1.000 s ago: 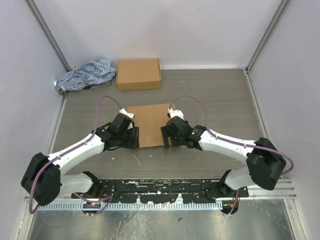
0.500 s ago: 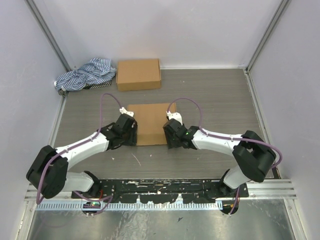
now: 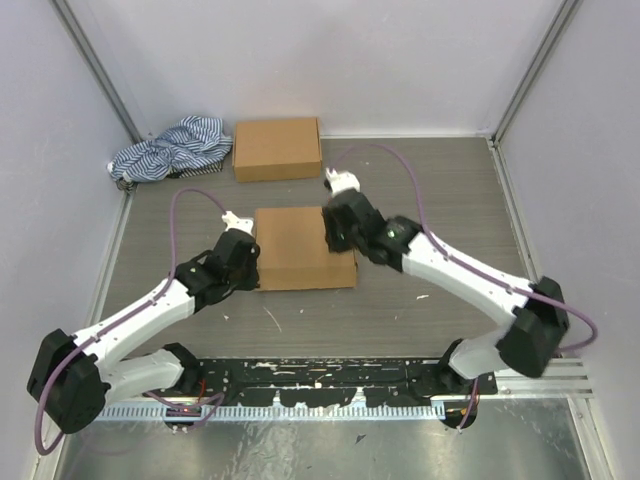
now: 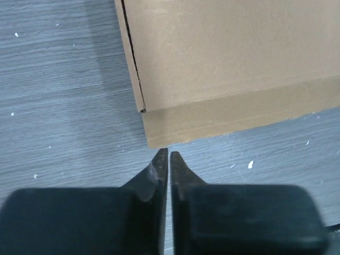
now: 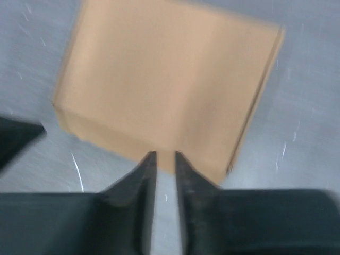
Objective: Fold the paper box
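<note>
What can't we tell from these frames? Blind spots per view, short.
- Top view: the right arm covers the middle box's far-right corner, and the left arm covers its left edge.
- Right wrist view: motion blur, so it is unclear whether the right fingers touch the box.
- Left wrist view: the box is cut off by the top and right frame edges.
- Striped cloth: anything under it is hidden.

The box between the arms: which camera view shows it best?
Top external: nearly the whole box is sharp. Left wrist gives only one corner, close up; right wrist shows most of the top, but blurred.
</note>
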### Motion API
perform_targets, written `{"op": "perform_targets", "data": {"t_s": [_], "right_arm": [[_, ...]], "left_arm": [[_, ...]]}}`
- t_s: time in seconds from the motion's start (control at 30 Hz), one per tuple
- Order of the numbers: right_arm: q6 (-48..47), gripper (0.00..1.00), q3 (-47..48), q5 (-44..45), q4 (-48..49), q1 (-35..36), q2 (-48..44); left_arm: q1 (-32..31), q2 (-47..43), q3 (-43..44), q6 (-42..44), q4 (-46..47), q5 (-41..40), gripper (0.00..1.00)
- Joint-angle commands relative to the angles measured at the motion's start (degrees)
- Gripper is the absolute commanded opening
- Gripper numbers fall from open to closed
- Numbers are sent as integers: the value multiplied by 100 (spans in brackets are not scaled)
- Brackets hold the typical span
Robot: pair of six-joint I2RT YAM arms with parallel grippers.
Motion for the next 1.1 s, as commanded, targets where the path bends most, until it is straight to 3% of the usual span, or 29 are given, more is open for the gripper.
{"op": "perform_targets", "data": {"t_s": [0.0,0.27,0.43,0.67,0.97,1.07], "right_arm": [[-622,4,1808,-602,249,-594,1328],[-1100,1,4908,-1612,334,-1227,4373],[-1034,3,5869,-2348,349,-1440,5723],[-1114,5,5606,-3002,163,-1451,5936],[-1229,5,3892,-4453,-13,-994,5171],[-1315,5,3790,-4366,-170,-709,5131]], "left_arm": [[-26,-68,30,-129,-153,462,1],[-113,534,-573,-242,800,891,0],[-238,997,-483,-211,1051,746,0],[-300,1987,-32,-404,1188,37,0],[-472,2602,240,-913,1734,-1417,0],[-707,2495,214,-1127,1730,-1807,0]]}}
